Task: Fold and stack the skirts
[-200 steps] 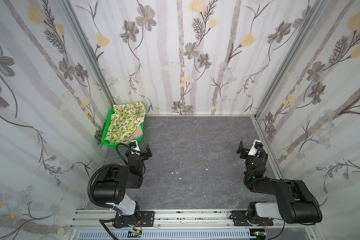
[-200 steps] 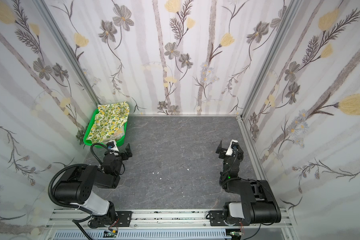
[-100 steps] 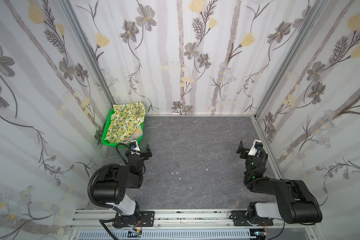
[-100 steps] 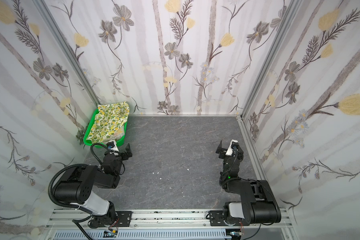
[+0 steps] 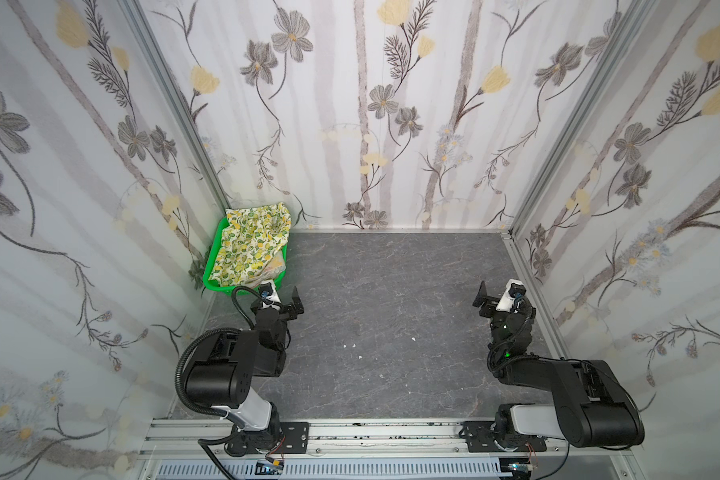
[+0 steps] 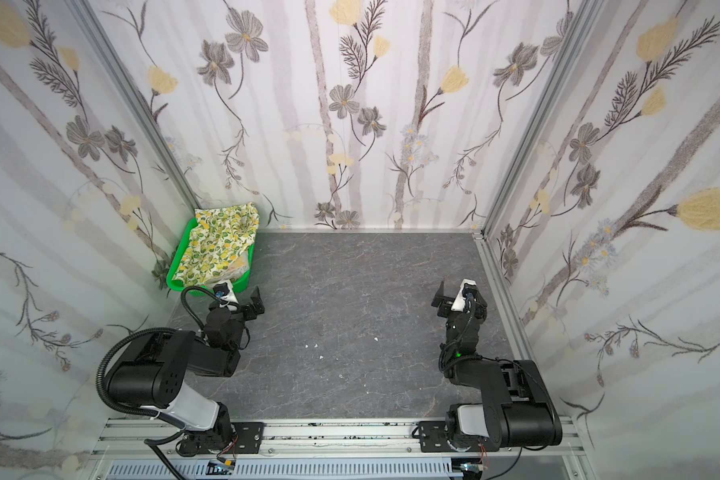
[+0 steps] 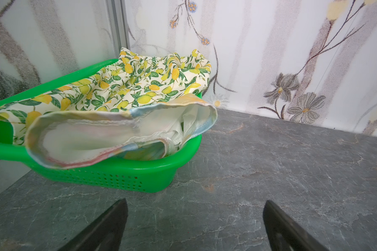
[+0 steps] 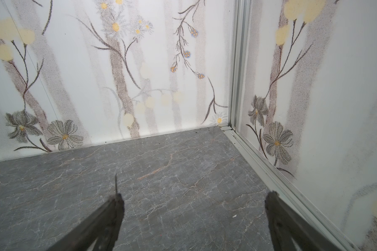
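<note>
While the lemon skirt (image 5: 252, 245) lies over the pastel skirt (image 7: 118, 134) in the green basket (image 7: 118, 176),
left gripper (image 7: 195, 201) and right gripper (image 8: 194, 194) hover empty, jaws wide apart.

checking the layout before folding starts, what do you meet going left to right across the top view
green basket with the lemon skirt in it → left gripper → white specks → right gripper. The pastel skirt overlaps the left gripper's span, so it is left out.

Left tool (image 7: 195, 203), right tool (image 8: 194, 195) — jaws wide apart.
</note>
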Controlling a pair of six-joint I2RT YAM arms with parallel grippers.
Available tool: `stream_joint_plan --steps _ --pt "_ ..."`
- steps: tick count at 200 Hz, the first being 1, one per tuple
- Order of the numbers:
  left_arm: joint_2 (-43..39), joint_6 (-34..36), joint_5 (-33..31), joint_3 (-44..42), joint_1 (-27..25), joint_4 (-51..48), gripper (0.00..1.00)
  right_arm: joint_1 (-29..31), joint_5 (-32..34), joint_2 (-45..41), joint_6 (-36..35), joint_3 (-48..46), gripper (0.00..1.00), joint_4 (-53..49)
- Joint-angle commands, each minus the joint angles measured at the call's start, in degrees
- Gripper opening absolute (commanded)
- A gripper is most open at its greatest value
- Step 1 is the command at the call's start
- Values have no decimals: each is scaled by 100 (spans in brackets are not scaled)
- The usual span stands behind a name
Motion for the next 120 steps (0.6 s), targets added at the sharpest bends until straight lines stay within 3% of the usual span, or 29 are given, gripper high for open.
stream_joint_plan --steps 1,6,13,44,64,76,95,120 --pt "-76 26 -31 11 2 243 95 -6 29 27 -40 41 100 263" --pt "-228 18 -158 4 -28 181 89 -4 26 19 -39 34 99 262" --pt "-535 -32 -482 18 -78 -103 85 -2 24 5 -45 13 90 286" --pt "-1767 -424 -900 601 -79 -1974 86 211 445 -382 -201 229 85 -309" --pt "-2328 -857 -950 1357 -79 -3446 84 582 1169 -982 -364 897 84 -1915" --pt "-2471 -1135 -923 1899 -71 -4298 83 611 1461 -1267 196 1396 85 -2863" --pt "-2416 -1580 -379 2981 32 -5787 83 619 934 -1712 942 1949 84 -4074" --pt "-1942 -1830 736 4379 319 -7424 81 713 -76 -2095 1684 2003 83 -4603"
